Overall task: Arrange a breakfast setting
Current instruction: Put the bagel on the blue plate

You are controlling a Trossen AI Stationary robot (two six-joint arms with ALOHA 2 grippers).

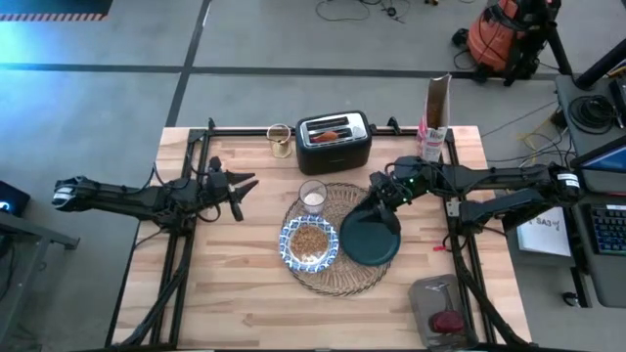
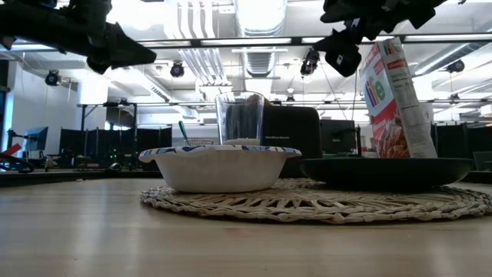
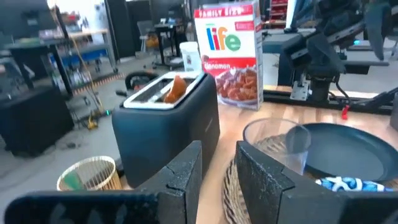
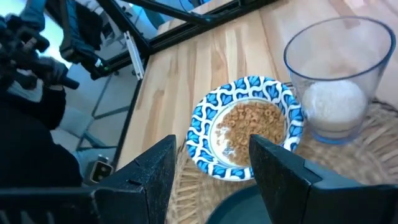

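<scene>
A round woven placemat (image 1: 337, 274) lies mid-table. On it stand a blue-and-white bowl (image 1: 309, 244) of cereal at the left, a dark teal plate (image 1: 372, 240) at the right, and a clear glass (image 1: 313, 197) with something white in its bottom at the far side. My right gripper (image 1: 383, 193) hangs open above the plate's far rim, with nothing between its fingers; its wrist view looks down on the bowl (image 4: 247, 126) and glass (image 4: 339, 81). My left gripper (image 1: 238, 192) stands open and bare, in the air left of the placemat.
A black toaster (image 1: 334, 140) with a brown piece in one slot (image 3: 176, 88) stands at the far edge. A small jar (image 1: 280, 140) is to its left and a cereal box (image 1: 435, 117) at the far right. A container (image 1: 442, 311) holding something red sits near right.
</scene>
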